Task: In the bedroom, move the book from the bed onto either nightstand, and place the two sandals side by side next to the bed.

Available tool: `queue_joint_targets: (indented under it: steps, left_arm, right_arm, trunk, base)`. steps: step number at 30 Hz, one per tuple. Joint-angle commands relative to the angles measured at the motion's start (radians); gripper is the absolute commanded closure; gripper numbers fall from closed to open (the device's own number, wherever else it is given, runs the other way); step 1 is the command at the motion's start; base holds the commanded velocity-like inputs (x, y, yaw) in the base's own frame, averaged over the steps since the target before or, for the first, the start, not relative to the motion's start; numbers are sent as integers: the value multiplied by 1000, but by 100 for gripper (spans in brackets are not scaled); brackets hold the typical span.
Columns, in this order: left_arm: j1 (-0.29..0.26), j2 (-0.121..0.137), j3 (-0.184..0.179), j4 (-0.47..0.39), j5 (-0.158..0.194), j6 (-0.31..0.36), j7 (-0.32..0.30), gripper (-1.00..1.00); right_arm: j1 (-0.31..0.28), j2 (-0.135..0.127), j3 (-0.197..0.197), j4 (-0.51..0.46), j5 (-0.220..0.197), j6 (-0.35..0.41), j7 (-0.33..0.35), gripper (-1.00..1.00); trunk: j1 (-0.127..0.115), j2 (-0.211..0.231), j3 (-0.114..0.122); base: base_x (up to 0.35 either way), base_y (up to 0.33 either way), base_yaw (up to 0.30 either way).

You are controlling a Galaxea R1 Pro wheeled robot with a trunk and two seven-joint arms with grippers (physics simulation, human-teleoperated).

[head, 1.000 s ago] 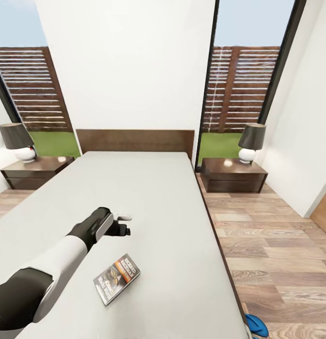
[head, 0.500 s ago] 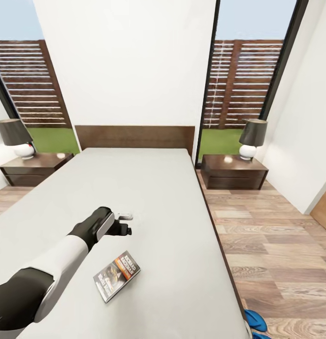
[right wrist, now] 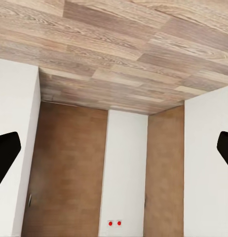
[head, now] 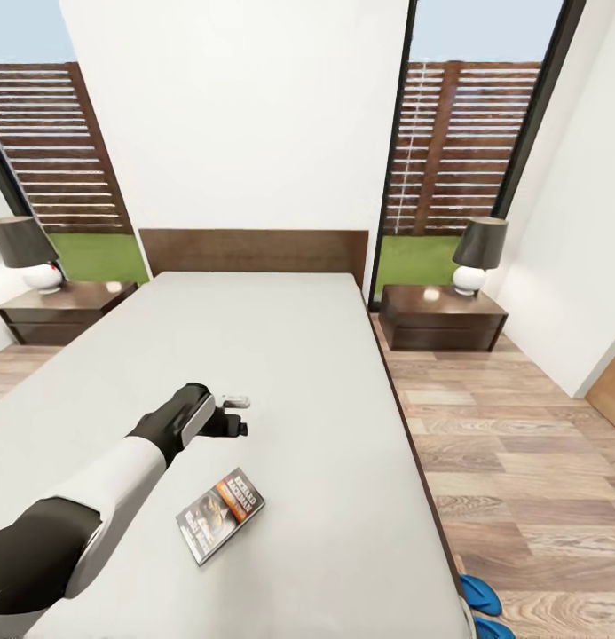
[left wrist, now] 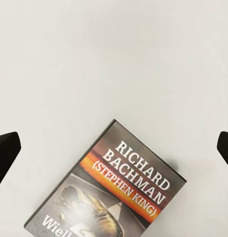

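Note:
The book (head: 220, 515) lies flat on the light-grey mattress of the bed (head: 325, 373), near its foot end. My left gripper (head: 235, 415) hovers open over the mattress just beyond the book, toward the headboard. In the left wrist view the book (left wrist: 114, 192) lies below the open left gripper (left wrist: 114, 150), whose black fingertips (left wrist: 5, 153) stand wide apart. Two blue sandals (head: 478, 593) (head: 493, 628) lie on the floor at the bed's right foot corner. One nightstand (head: 63, 311) stands left of the bed, the other nightstand (head: 442, 318) right. My right gripper (right wrist: 114, 150) is open and empty, facing floor and walls.
Each nightstand carries a black-shaded lamp (head: 23, 253) (head: 477, 253). Wood-plank floor (head: 520, 461) runs along the bed's right side to a white wall. Tall windows flank the headboard (head: 254, 253). The right wrist view shows a brown door (right wrist: 69, 173) between white wall sections.
The whole picture has shifted, so the camera moved; the second sandal has come into view at the bottom right. The left arm and book hold about the same places.

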Motion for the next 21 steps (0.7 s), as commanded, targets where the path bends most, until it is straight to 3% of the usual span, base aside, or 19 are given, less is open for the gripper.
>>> queue_joint_targets:
  steps: [1,21]
  left_arm:
    - [-2,2,-7,-1,8,3,4,-100]
    - [-26,5,-7,-3,8,5,1,-100]
  right_arm:
    - [0,0,5,-2,-3,4,-1,-100]
    - [0,0,6,-2,12,4,0,-100]
  trunk:
    - [0,0,-2]
    - [0,0,-35]
  base:
    - [0,0,0]
    - [0,0,0]
